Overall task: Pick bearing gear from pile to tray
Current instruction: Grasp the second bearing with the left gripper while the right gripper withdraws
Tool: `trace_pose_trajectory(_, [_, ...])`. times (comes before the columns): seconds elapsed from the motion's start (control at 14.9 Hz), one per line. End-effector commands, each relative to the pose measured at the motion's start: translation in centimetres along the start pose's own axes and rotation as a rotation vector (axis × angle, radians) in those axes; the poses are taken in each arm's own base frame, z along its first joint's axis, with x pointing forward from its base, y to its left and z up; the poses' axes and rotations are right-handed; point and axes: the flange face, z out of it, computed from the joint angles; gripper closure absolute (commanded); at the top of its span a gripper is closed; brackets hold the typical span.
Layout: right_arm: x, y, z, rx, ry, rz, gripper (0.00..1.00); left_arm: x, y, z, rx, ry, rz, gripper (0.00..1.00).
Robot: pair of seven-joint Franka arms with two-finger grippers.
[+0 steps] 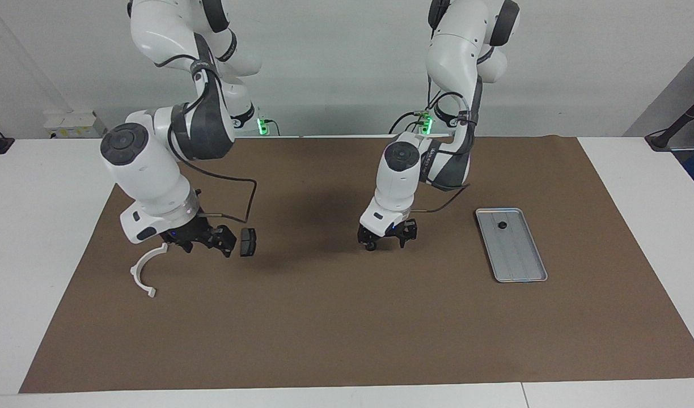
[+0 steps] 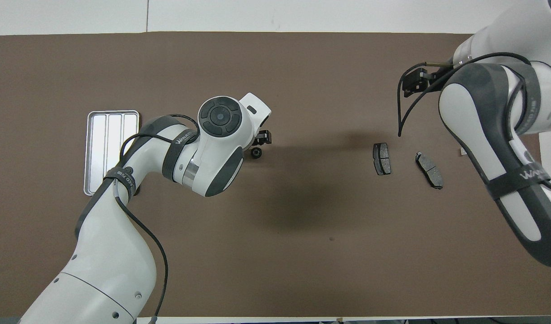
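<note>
1. gear (image 2: 256, 153): small black ring on the mat mid-surface; likely light, stiff, apt to roll, so best pinched across its rim.
2. left claw (image 1: 385, 239) spread wide, low around it.
3. right claw (image 1: 202, 241) wide, empty, high up beyond the plates (image 2: 382, 158).
4. tray (image 1: 523, 266) well apart.

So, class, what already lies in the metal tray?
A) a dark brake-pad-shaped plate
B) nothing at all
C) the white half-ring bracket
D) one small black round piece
D: the facing view shows a single small black round piece in the tray, at its end nearer the robots.
</note>
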Motion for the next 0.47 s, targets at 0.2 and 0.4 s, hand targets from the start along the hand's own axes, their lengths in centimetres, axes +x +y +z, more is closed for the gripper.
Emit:
trace_pose_trajectory(0.2, [-9.2, 1.8, -10.3, -0.021, 0.001, -0.064, 0.00, -2.1, 1.9, 1.5, -0.010, -0.002, -0.004, 0.00])
trace_pose_trajectory(0.4, [-12.1, 1.2, -13.3, -0.035, -0.032, -0.081, 0.00, -2.9, 2.5, 1.9, -0.005, -0.010, -0.012, 0.01])
